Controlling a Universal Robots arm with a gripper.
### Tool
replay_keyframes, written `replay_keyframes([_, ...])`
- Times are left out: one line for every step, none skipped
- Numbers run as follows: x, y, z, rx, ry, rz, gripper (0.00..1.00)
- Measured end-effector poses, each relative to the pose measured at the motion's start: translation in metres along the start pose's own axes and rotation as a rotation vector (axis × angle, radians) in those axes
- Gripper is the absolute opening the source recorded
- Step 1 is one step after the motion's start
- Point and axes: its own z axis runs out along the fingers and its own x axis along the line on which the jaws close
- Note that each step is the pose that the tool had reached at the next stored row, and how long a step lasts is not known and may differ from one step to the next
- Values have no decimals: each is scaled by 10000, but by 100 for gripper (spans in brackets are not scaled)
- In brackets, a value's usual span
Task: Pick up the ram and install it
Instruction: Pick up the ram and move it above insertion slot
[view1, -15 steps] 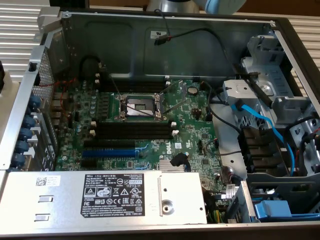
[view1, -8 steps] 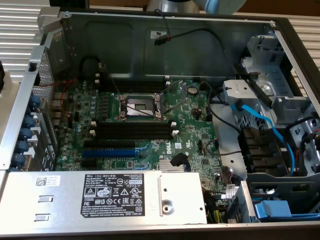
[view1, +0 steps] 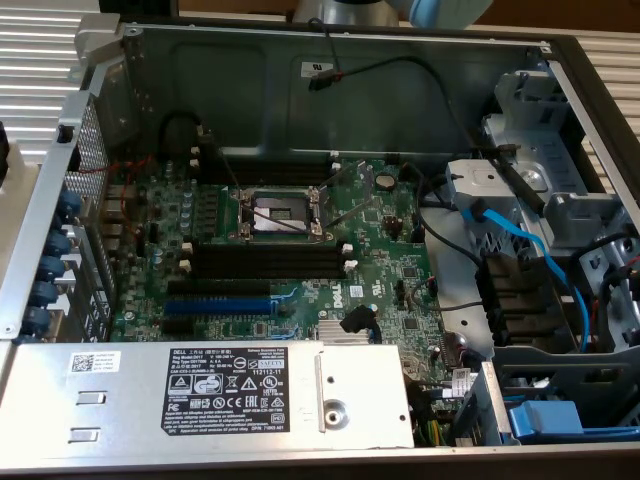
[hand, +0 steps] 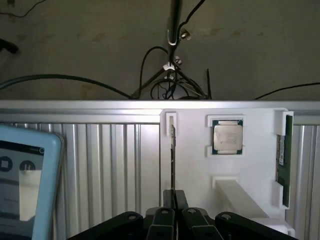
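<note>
In the wrist view the ram (hand: 172, 160) shows edge-on as a thin dark stick, held clear above a white holder (hand: 250, 170). My gripper (hand: 173, 195) is shut on its near end, one dark finger pressed against each face. In the exterior view the open computer case holds the green motherboard (view1: 380, 270). Its long black memory slots (view1: 265, 256) with white end clips lie just below the CPU socket (view1: 278, 211).
The white holder carries a CPU chip (hand: 228, 136) and a second green stick (hand: 283, 160) at its edge. A tablet (hand: 25, 180) leans beside it on the ribbed metal surface. In the case are a blue expansion slot (view1: 218, 305), a labelled power supply (view1: 230, 390) and blue cables (view1: 520, 245).
</note>
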Motion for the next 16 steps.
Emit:
replay_keyframes([7, -34, -32, -6, -1, 0, 12])
replay_keyframes([16, -71, -52, -22, -1, -1, 12])
replay_keyframes([22, -104, -62, -37, 0, -2, 12])
replay_keyframes([22, -112, -64, -43, 1, -2, 12])
replay_keyframes([21, -112, -62, -45, 0, -1, 12])
replay_keyframes([21, -112, -62, -46, 0, 0, 12])
replay_keyframes([21, -112, -62, -47, 0, 0, 12])
replay_keyframes([22, -113, -62, -47, 0, -1, 12])
replay_keyframes([22, -113, -63, -47, 1, -1, 12])
replay_keyframes([22, -113, -63, -47, 0, -2, 12])
replay_keyframes([22, -113, -63, -47, 0, -2, 12])
replay_keyframes([22, -113, -63, -47, 0, -2, 12])
replay_keyframes([22, -118, -66, -48, 1, -2, 12])
replay_keyframes([23, -138, -78, -48, -1, -4, 12])
replay_keyframes([23, -160, -93, -47, 0, -4, 12])
replay_keyframes([23, -187, -105, -47, -10, -2, 12])
